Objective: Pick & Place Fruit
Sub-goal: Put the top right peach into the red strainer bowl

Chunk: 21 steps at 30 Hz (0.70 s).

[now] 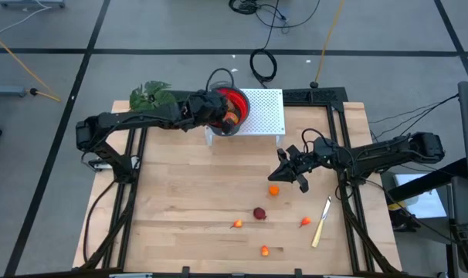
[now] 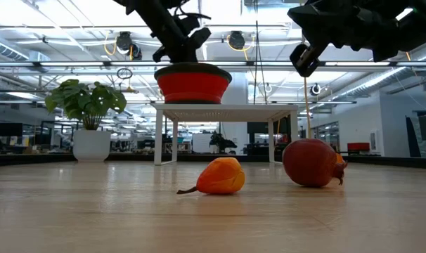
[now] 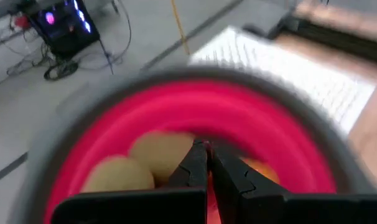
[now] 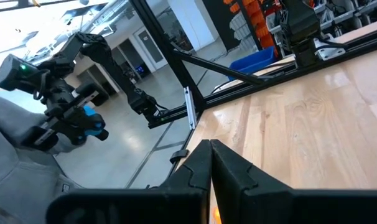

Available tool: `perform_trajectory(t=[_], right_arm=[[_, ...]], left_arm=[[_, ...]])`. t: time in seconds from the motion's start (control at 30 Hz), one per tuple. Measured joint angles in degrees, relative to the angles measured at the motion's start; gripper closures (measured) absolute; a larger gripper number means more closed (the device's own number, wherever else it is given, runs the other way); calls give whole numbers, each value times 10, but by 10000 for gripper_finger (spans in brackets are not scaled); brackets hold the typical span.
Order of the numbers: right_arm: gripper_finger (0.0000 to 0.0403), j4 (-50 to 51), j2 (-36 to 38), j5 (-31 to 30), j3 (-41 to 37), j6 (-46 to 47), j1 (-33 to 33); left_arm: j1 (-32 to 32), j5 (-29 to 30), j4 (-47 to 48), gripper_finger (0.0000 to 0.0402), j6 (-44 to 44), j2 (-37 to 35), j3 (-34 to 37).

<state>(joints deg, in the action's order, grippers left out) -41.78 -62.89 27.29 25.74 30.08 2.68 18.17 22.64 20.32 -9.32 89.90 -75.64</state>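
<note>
Now, table point(image 1: 180, 224): carrying everything, its wood showing bare between the scattered pieces.
White stand point(image 1: 266, 116): sitting at the far edge of the table, holding up the bowl.
Red bowl point(image 1: 232, 100): resting on that stand; I am seeing two olive-brown ovals point(image 3: 157, 152) and an orange piece lying inside it in my left wrist view.
My left gripper point(image 3: 207, 163): hanging just above the bowl's contents, fingers pressed together with nothing between them.
My right gripper point(image 1: 290, 171): hovering above the table near the orange round fruit point(image 1: 273, 190), fingers together and carrying nothing.
Knife point(image 1: 322, 222): lying near the right edge; I am leaving it alone.
Loose fruit: the dark red round point(image 1: 259, 213), two small orange-red bits point(image 1: 237, 224) point(image 1: 304, 222) and an orange bit point(image 1: 265, 250) are waiting nearer the front edge.
Risk, right side: I am judging that descending with fingers together would shove the round fruit and send it rolling toward the knife or the edge.
Risk, left side: I am judging that dipping lower could nudge the bowl on its stand.
</note>
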Motion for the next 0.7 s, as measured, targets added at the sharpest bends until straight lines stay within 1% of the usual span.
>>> perform_trajectory(t=[0.17, 0.47, 0.7], right_arm=[[402, 0, 0, 0, 0, 7, 0], [401, 0, 0, 0, 0, 7, 0], [401, 0, 0, 0, 0, 6, 0]], left_arm=[[0, 15, 1, 401, -2, -1, 0], [6, 15, 9, 401, -14, -1, 0], [22, 14, 6, 401, -17, -1, 0]])
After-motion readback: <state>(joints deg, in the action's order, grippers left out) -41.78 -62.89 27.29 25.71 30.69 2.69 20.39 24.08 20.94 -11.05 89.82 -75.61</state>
